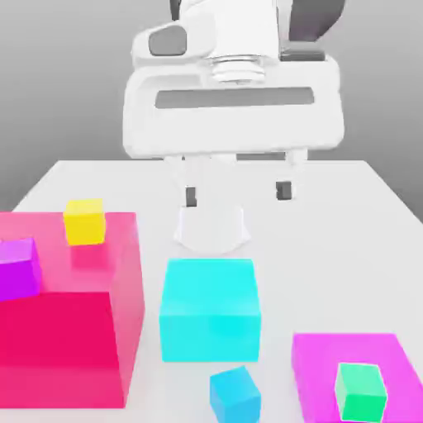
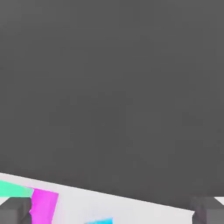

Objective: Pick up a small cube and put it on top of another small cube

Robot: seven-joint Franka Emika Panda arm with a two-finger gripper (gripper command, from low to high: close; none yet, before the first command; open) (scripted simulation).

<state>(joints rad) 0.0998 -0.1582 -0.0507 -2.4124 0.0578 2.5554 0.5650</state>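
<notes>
The tool (image 1: 238, 194) hangs above the counter (image 1: 330, 248), its two fingers spread wide apart with nothing between them. Below it in the exterior view stands the big cyan block (image 1: 211, 310), on the counter.

The small blue cube (image 1: 235, 396) is near the counter's edge closest to the camera, just beside the cyan block's near side. It sits turned at an angle to that block and is cut off by the bottom of the exterior view. A corner of it also shows in the hand view.

The small yellow cube (image 1: 85, 222) rests on top of the large red block (image 1: 62, 347), toward the far edge of that block's top and near its right corner in the exterior view. The small purple cube (image 1: 18, 269) is on the same red block, nearer the camera, at the exterior view's left.

Toward the counter's near corner at the exterior view's right lies the flat magenta block (image 1: 318, 363), with the small green cube (image 1: 361, 392) on it.
</notes>
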